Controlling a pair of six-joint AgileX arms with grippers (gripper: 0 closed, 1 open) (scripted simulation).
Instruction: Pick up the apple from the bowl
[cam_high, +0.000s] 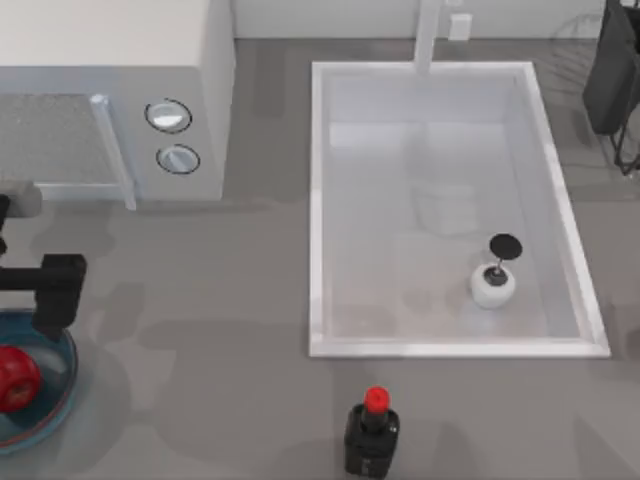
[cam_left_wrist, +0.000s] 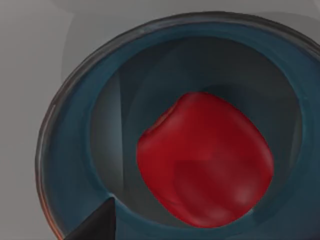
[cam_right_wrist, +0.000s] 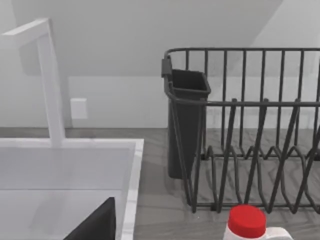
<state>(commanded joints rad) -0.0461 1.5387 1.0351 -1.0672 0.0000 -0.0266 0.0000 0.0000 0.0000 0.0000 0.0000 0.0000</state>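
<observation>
- Left gripper (cam_high: 45, 290) above the bowl's far edge at the counter's left; jaws' spread impossible to tell.
- Apple (cam_left_wrist: 205, 160) inside the bowl (cam_left_wrist: 75, 150), unheld.
- Microwave (cam_high: 120, 100) just behind.
- Sink (cam_high: 320, 200), red-capped bottle (cam_high: 372, 435) well apart.
- Dish rack (cam_right_wrist: 250, 130) near the right arm.

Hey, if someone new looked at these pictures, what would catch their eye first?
Probably the red apple in the blue bowl at the table's left edge, with the left end effector just above it. Next, the white sink and the red-capped dark bottle in front of it.
</observation>
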